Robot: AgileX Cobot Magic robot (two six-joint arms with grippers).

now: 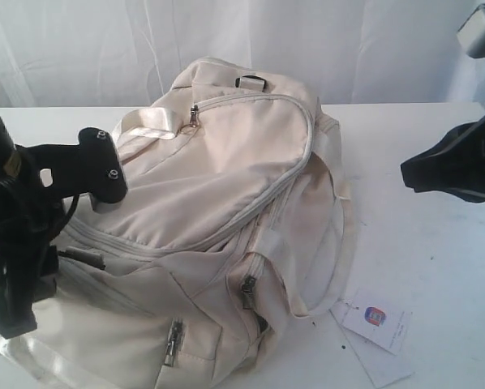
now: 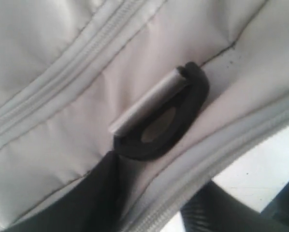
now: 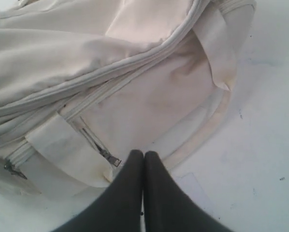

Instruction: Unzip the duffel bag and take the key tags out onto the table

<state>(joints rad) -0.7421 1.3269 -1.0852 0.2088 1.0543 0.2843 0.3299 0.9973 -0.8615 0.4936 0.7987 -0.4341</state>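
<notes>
White table (image 1: 441, 267) carries the zipped duffel bag (image 1: 226, 178), inside hidden.

Bag (image 1: 226, 203) fills left and middle of the surface (image 1: 445, 259); main zip (image 1: 194, 117) shut, no opening to reach into. Left arm (image 1: 15, 207) hangs over the bag's left end, blocks approach there. Right of the bag: bare surface, open from above and the side. Strap loop (image 1: 349, 235) and paper tag (image 1: 378, 318) lie there near the front edge.
</notes>
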